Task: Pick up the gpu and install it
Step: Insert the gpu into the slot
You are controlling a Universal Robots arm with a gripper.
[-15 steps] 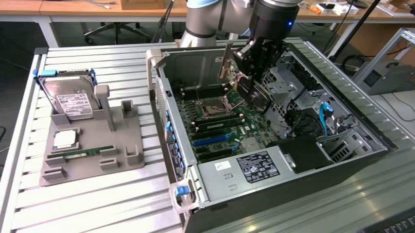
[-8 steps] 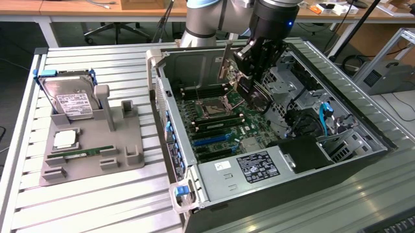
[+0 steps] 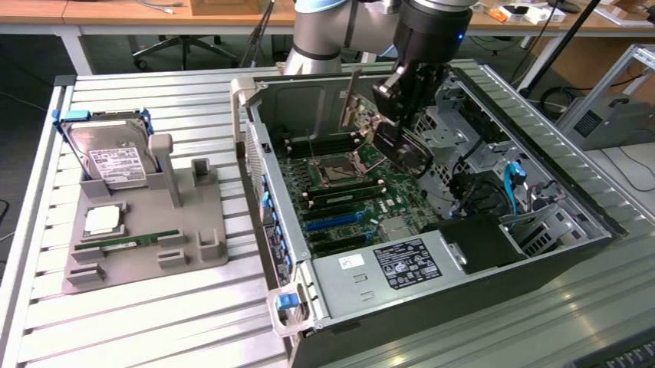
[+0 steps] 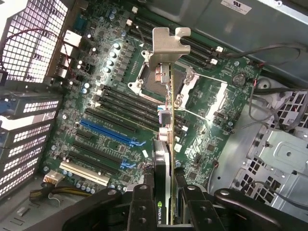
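My gripper (image 3: 395, 123) hangs inside the open computer case (image 3: 553, 153) and is shut on the gpu (image 3: 397, 144), a thin dark card. Its silver bracket (image 3: 351, 100) points up and toward the exterior view's left. In the wrist view the gpu (image 4: 169, 144) shows edge-on between the black fingers (image 4: 142, 207) of the gripper (image 4: 167, 209), with its bracket (image 4: 166, 45) at the far end. The card floats above the green motherboard (image 4: 115, 82), over the processor socket (image 4: 159, 77) and apart from the blue slot (image 4: 108, 132) and black slots (image 4: 91, 156).
Left of the case in the exterior view, a grey fixture (image 3: 195, 222) holds a silver hard drive (image 3: 118, 157), a processor (image 3: 103, 221) and a green memory stick (image 3: 138, 240). Inside the case are a power supply (image 3: 404, 261), drive cages (image 3: 450, 130) and blue cables (image 3: 508, 188).
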